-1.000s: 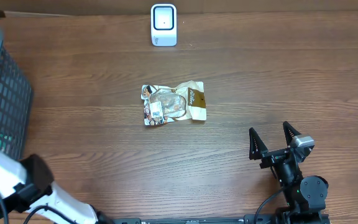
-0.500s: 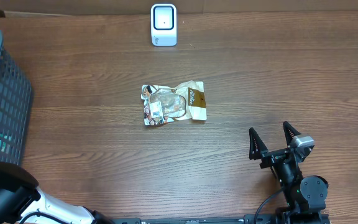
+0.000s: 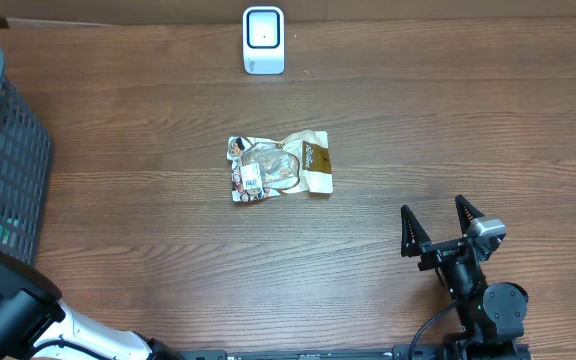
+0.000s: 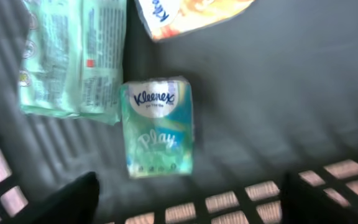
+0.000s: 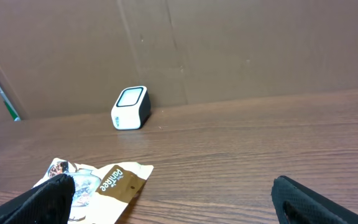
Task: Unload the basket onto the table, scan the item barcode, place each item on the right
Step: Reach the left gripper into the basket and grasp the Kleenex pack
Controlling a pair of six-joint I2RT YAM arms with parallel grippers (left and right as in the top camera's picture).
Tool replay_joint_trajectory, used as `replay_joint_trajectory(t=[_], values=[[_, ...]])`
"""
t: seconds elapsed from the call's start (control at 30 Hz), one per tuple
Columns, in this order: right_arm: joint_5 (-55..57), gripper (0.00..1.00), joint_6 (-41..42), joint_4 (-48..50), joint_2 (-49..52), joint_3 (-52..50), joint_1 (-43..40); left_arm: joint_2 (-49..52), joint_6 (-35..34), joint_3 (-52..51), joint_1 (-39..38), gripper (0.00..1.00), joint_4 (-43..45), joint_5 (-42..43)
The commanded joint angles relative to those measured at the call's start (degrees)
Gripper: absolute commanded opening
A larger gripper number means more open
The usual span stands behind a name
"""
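Inside the black mesh basket [image 4: 328, 74], the left wrist view shows a green Kleenex tissue pack [image 4: 158, 127] lying flat. My left gripper [image 4: 197, 205] hangs open above it, its dark fingertips [image 4: 73, 199] wide apart and touching nothing. A white and brown snack bag [image 3: 279, 167] lies mid-table, also visible low in the right wrist view [image 5: 98, 186]. The white scanner [image 3: 263, 40] stands at the table's far edge, its window facing the table [image 5: 131, 107]. My right gripper [image 3: 436, 228] rests open near the front right, empty, and points toward the table's far edge.
The basket [image 3: 8, 150] stands at the table's left edge. It also holds a pale green wipes pack [image 4: 73, 59] and an orange and white packet [image 4: 191, 15]. A brown cardboard wall [image 5: 229, 43] backs the table behind the scanner.
My left arm has shifted down toward the front left corner, uncovering the basket's rim in the overhead view. The right arm, bag and scanner have not moved.
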Motion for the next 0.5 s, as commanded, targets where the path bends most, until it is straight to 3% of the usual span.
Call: replay_joint_trajectory(t=[0.0,0.47], values=[[0.11,1.0,-0.02,0.17,-0.42,-0.61,0.37,-0.15,-0.11,-6.75,-0.02,0.71,3.96,-1.55],[0.11,1.0,-0.02,0.17,-0.42,-0.61,0.37,0.63,-0.09,-17.49,-0.02,0.73,15.08,-5.44]])
